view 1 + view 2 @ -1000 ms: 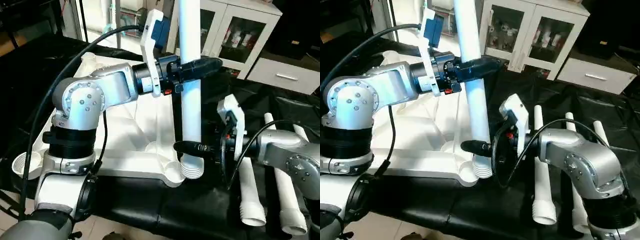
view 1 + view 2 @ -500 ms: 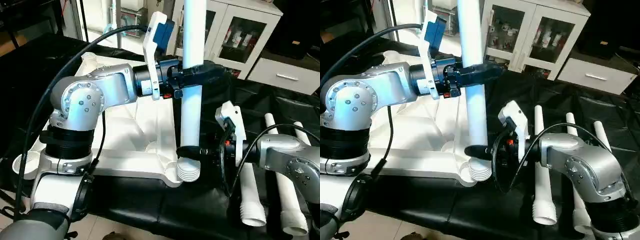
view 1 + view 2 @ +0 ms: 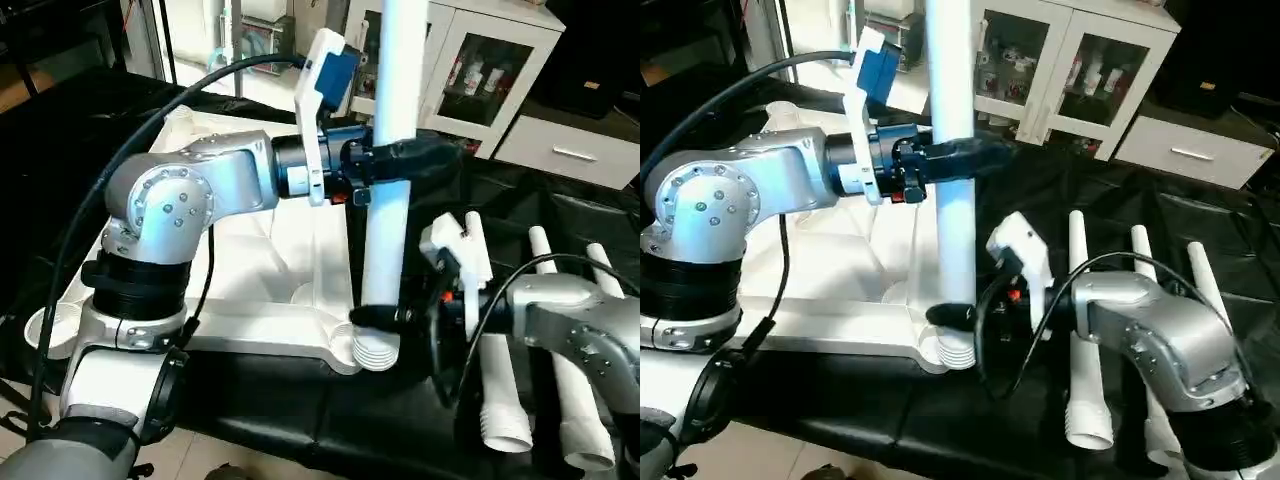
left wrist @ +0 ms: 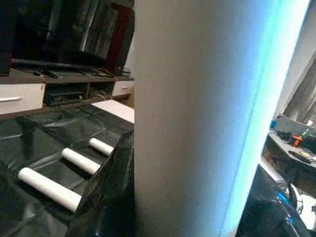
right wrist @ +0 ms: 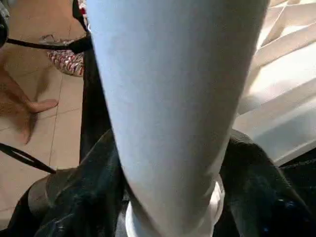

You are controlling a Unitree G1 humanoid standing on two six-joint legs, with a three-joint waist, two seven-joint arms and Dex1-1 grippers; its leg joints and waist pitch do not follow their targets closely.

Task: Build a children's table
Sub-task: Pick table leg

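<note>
One upright leg point(image 3: 385, 210), three spare legs point(image 3: 495, 360), one tabletop point(image 3: 265, 300)

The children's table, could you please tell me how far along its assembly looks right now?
Done: the tabletop lies underside up on the black cover. In hand: one leg stands upright at the near corner socket, with the left end effector clamped on it high up and the right end effector around it near its ribbed base. Left: three spare legs lie beside it, unfitted.

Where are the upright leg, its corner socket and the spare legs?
upright leg point(image 3: 385, 230): left eye view, mid shaft.
corner socket point(image 3: 343, 352): left eye view, rim.
spare legs point(image 3: 497, 395): left eye view, nearest one's shaft.
</note>
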